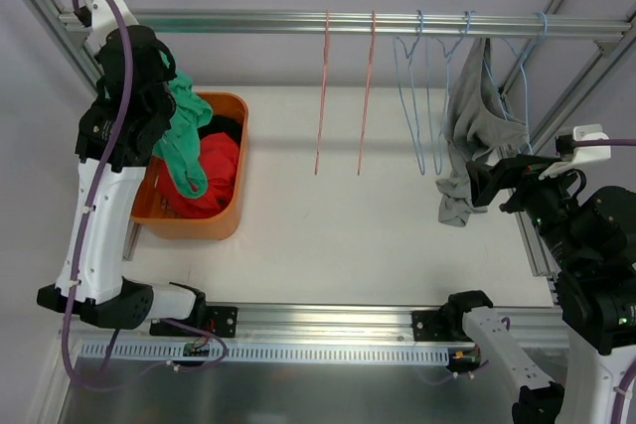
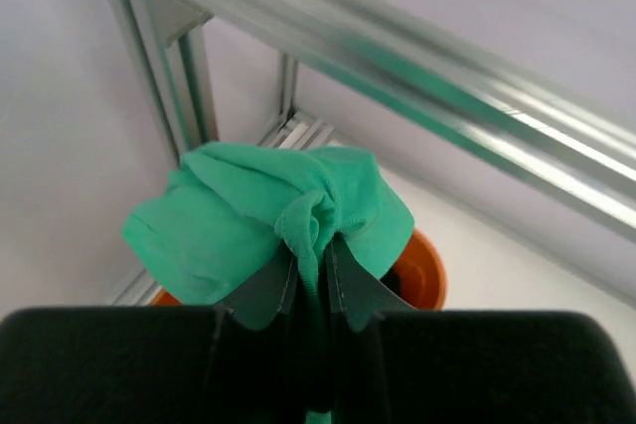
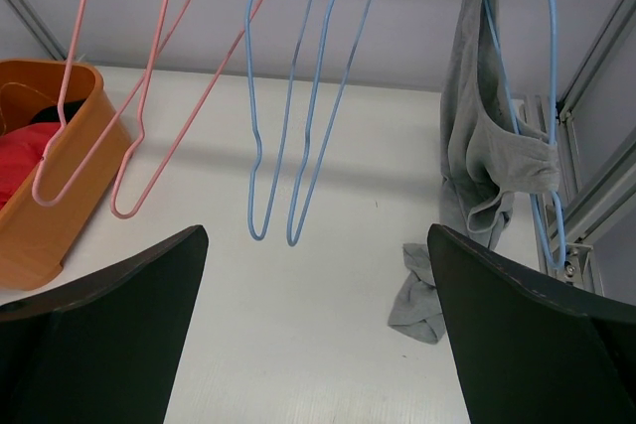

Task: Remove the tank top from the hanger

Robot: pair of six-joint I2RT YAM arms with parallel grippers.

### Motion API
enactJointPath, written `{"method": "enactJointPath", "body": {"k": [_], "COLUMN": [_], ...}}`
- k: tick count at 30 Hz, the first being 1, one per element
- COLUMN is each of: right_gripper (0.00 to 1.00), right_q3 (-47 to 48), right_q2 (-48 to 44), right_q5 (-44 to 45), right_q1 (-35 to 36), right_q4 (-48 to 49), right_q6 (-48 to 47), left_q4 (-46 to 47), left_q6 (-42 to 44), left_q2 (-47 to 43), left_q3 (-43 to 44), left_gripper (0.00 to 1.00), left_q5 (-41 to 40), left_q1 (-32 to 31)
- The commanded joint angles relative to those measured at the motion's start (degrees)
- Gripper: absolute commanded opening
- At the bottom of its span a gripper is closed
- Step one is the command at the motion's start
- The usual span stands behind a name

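My left gripper (image 1: 162,81) is shut on a green tank top (image 1: 184,141) and holds it high above the orange basket (image 1: 235,114). In the left wrist view the green cloth (image 2: 248,215) bunches over the closed fingers of the gripper (image 2: 316,245). A grey tank top (image 1: 479,124) hangs on a blue hanger (image 1: 527,71) at the right end of the rail, its lower end lying on the table. My right gripper (image 1: 489,182) is open and empty just in front of it. In the right wrist view (image 3: 316,233) the grey top (image 3: 487,156) is ahead to the right.
Two empty pink hangers (image 1: 323,96) and two empty blue hangers (image 1: 417,106) hang from the metal rail (image 1: 298,22). The basket holds red clothing (image 1: 214,171) and something black. Frame posts stand at both sides of the white table.
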Motion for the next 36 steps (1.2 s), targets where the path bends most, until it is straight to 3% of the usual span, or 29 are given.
{"method": "enactJointPath", "body": {"k": [1,5,7,15,22,26,31,36], "right_gripper": [0.99,0.99,1.00,1.00,1.00,0.99,1.00,0.99], "right_q3": [-0.2,-0.5,-0.9,-3.9,-5.4,-5.7,-5.8,-6.1], "right_q2": [0.1,0.5,0.8,1.6,2.6,2.9,2.8,2.3], "right_q5": [-0.6,-1.9,-2.7,-3.5,-4.4,-3.6,-4.2,-4.2], "right_q1": [-0.3,-0.3,-0.3,-0.3,-0.3,-0.3,-0.3,-0.2], "right_q4": [2.8,3.0,3.1,4.5,5.8,5.7,5.7,5.7], "right_q6": [-0.5,-0.4,-0.3,0.2,0.8,0.2,0.4,0.1], "left_q4": [0.8,1.1,1.4,6.4,7.9,7.9,7.3,6.2], "left_q6": [-1.6,-8.4,-8.9,-9.4,-7.0,-4.6,-7.0,-12.3], "left_q2": [-1.1,1.0,2.7,7.1,6.8,2.9,1.4,3.1], "left_q3": [-3.0,-11.7,-13.2,-23.4,-21.9,-18.5,-17.3,-22.1], "left_gripper": [0.00,0.00,0.00,0.00,0.00,0.00,0.00,0.00], "left_q5": [8.7,23.7,26.6,41.9,54.5,50.0,45.9,41.8], "left_q1": [7.2,15.2,16.4,15.5,12.7,8.6,11.3,15.5]}}
